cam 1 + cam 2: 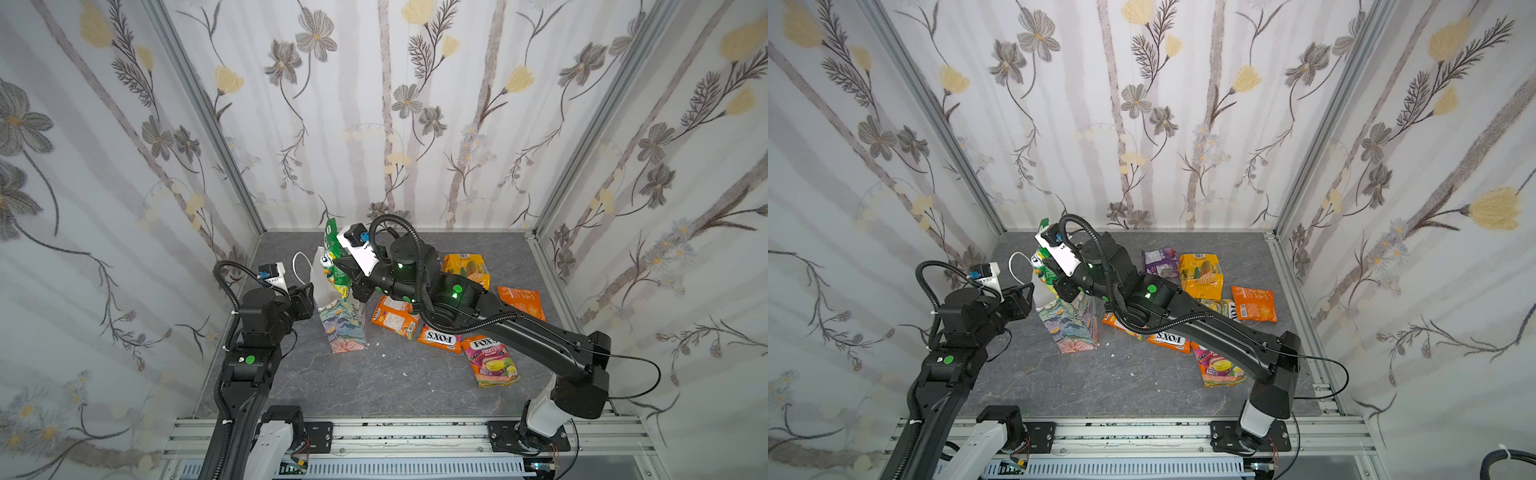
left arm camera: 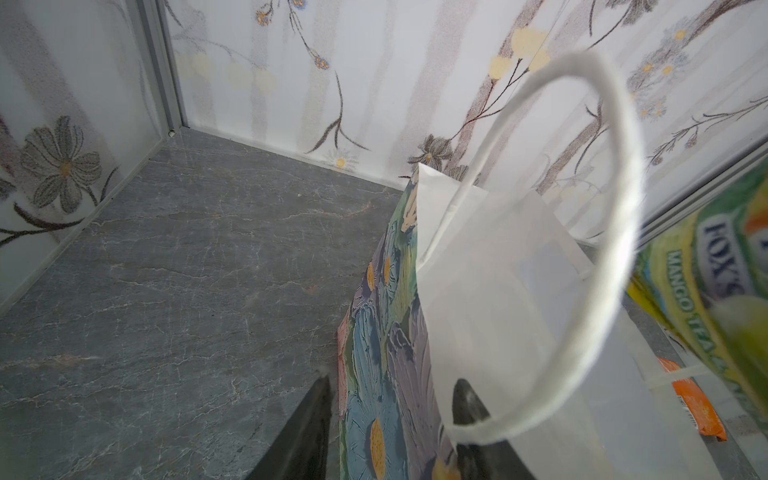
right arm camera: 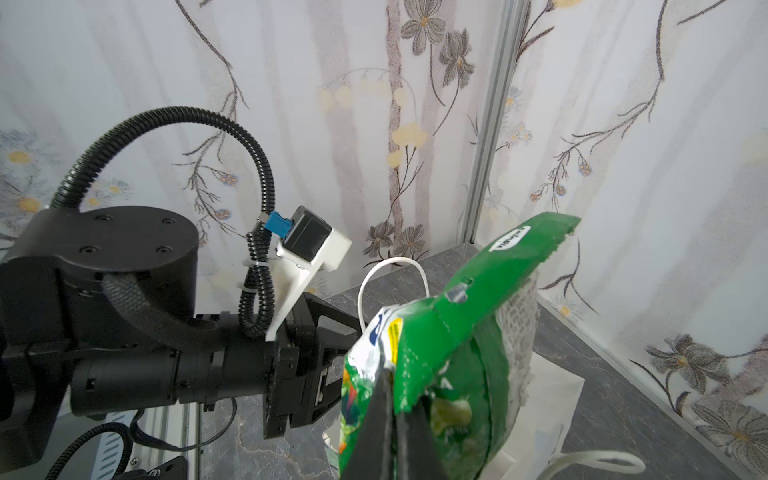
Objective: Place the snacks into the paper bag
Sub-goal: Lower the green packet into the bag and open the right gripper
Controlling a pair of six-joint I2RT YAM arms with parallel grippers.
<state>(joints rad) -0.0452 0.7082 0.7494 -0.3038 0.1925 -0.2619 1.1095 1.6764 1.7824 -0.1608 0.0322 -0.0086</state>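
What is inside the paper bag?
The paper bag shows only white inner wall and one left gripper finger. Its bottom is hidden, so what lies there cannot be seen.

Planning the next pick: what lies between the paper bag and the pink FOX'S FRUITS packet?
Two packets, shown in a top view: the large orange packet, then the orange FOX'S packet.

The paper bag [image 2: 498, 291] is matt paper (plain white inside) with a fibrous cord handle [image 2: 626, 187]; the green packet [image 3: 457, 332] is glossy, crinkled plastic; the tabletop [image 2: 187, 270] looks like smooth veined stone.
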